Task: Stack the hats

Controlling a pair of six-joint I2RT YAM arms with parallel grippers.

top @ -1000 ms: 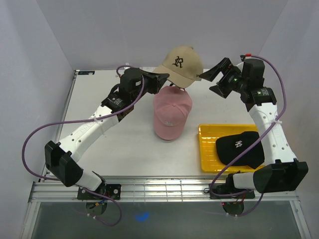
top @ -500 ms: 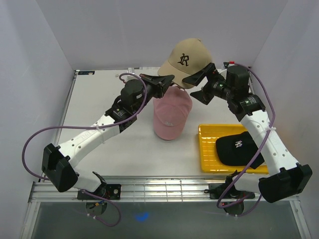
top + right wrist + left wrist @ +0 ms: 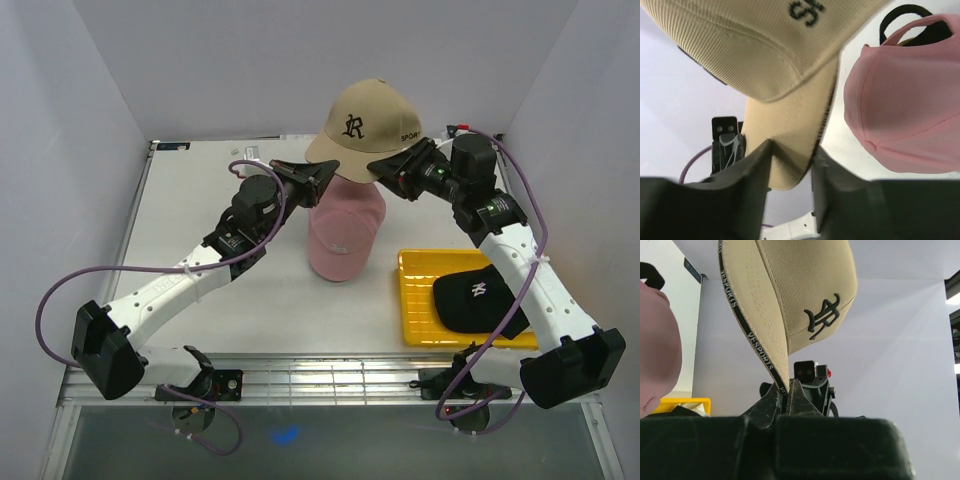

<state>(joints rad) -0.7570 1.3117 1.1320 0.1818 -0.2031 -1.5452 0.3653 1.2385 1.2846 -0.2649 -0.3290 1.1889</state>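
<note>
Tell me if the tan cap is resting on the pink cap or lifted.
Lifted. The left end effector pinches the brim of the tan cap; both wrist views show a gap between it and the pink cap.

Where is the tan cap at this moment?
In the top view the tan cap is held up at the back centre, above the pink cap, between the left gripper and the right gripper.

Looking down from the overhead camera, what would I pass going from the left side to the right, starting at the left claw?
left claw → tan cap → right claw → black cap
</note>
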